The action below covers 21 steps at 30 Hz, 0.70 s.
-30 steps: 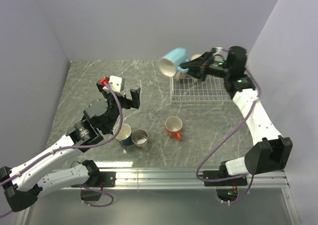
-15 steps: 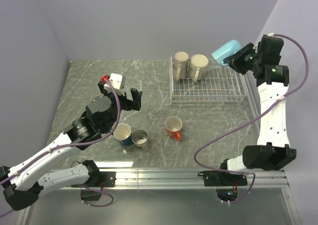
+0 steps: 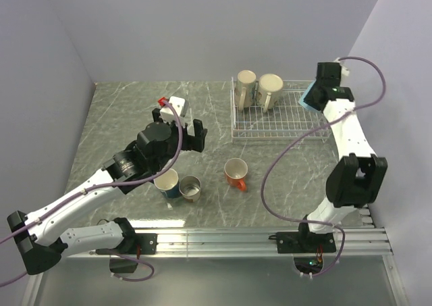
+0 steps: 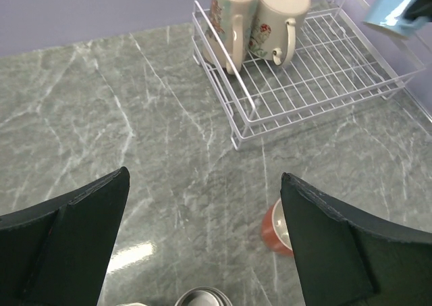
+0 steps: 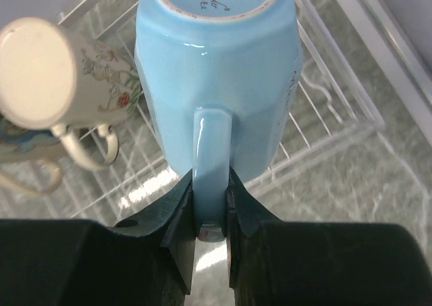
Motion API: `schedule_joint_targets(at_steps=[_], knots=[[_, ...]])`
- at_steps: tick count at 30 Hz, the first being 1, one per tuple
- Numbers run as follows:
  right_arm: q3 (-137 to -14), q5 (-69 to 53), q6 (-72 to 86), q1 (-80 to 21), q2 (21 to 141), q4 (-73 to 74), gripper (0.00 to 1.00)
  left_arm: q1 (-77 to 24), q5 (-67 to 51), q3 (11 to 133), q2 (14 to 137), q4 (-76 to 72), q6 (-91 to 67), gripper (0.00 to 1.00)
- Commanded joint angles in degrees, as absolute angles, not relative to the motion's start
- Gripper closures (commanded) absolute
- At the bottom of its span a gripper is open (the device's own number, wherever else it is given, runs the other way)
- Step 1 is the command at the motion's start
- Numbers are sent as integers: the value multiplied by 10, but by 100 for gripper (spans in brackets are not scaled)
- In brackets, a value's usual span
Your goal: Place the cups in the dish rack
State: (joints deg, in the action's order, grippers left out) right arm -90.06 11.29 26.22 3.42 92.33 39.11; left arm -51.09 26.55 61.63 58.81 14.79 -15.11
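The left pale mug (image 3: 246,88) and the right pale mug (image 3: 270,90) fill the left end of the dish rack (image 3: 287,125). The middle is bare wire, free to come down on. The light blue mug (image 5: 216,69) in the right hand (image 5: 210,215) hangs over the right end. On the bench (image 3: 115,117), a gap lies between the grey mug (image 3: 190,188) and the orange mug (image 3: 235,173).

grey marble tabletop (image 3: 121,110), plain lilac walls (image 3: 202,29)

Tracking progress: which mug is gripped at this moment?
The light blue mug, pinched by its handle in the right gripper; nothing else is gripped.
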Motion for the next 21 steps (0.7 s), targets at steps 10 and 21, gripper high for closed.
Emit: schedule_joint_targets(at_steps=[10,21], knots=[[-907,218,229,3,1035,130,100,-512,252,577,546,171,-216,1],[-871,209,180,-57,1113,1,100,-512,267,531,513,192,-232,1]])
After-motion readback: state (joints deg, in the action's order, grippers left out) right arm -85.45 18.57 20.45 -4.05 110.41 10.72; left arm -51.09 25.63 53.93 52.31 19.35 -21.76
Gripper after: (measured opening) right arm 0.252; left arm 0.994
